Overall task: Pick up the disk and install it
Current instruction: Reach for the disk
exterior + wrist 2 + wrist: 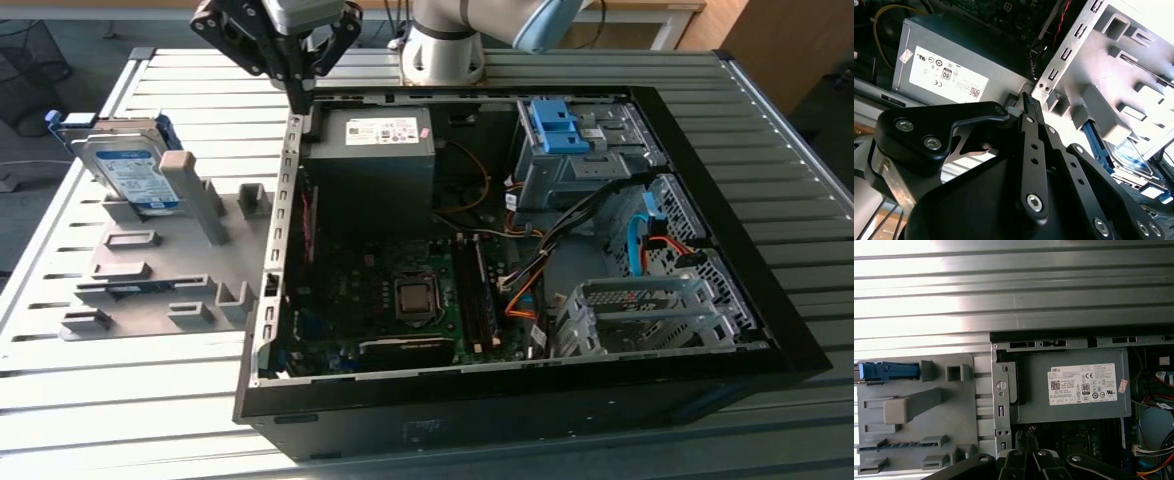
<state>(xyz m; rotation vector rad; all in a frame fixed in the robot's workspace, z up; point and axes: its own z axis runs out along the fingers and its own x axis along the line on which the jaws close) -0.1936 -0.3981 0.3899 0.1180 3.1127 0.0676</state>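
- Black gripper (304,98) hangs at the far-left corner of the computer case (801,340), jaws pressed together and holding nothing.
- The grey power supply (380,150) sits just beside it.
- The disk (127,168) stands on edge in the grey rack (174,260), outside the case, to the exterior view's left of the jaws.

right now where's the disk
In the exterior view the disk stands on edge at the exterior view's left, in the grey holder on the table, outside the open computer case.
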